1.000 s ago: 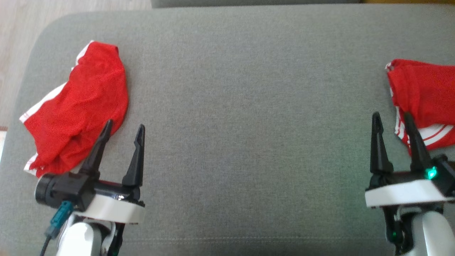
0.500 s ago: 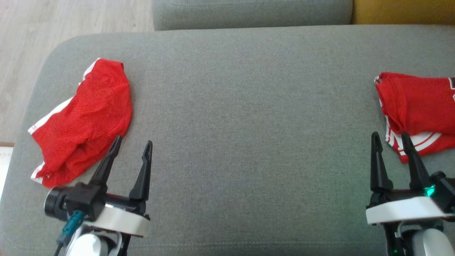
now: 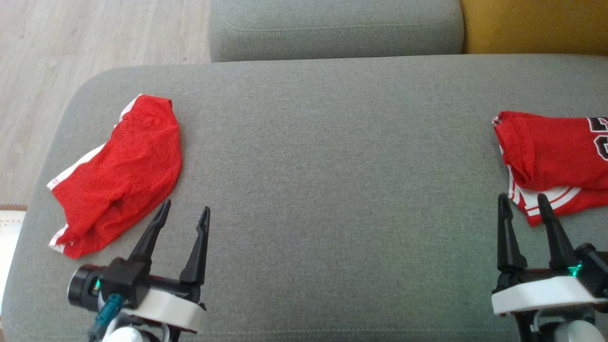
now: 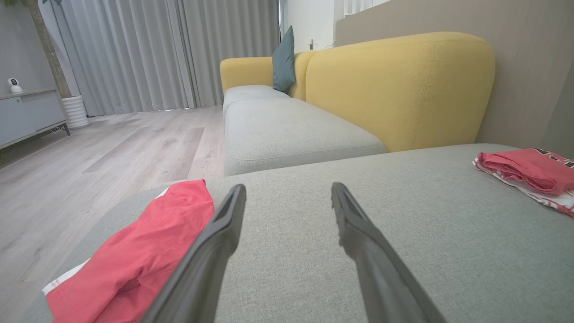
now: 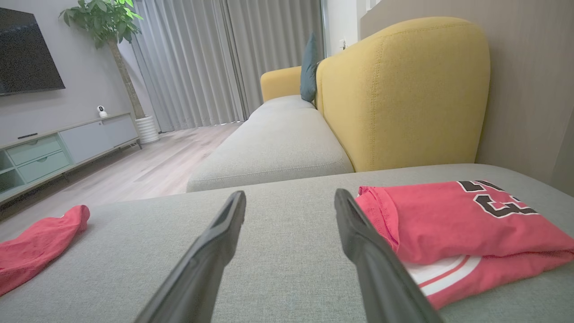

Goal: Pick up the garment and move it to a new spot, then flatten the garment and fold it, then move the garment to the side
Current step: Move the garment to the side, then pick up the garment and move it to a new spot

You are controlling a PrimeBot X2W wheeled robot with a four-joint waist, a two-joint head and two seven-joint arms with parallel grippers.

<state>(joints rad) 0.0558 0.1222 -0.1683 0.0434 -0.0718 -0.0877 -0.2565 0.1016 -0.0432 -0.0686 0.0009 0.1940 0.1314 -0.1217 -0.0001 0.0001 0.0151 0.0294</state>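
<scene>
While my head camera tilted up, nothing on the grey cushion [image 3: 332, 156] shifted: crumpled red shorts [image 3: 118, 171] lay near its left edge, a folded jersey [image 3: 551, 152] at its right edge. Left end effector [image 3: 186, 205] and right end effector [image 3: 521, 196] stayed open, empty; I judged no pickup begun.

Shorts [image 3: 118, 175] left, jersey [image 3: 551, 156] right, on cushion [image 3: 332, 166]

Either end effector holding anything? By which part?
Nothing held. Left end effector and right end effector both stand open and empty.
</scene>
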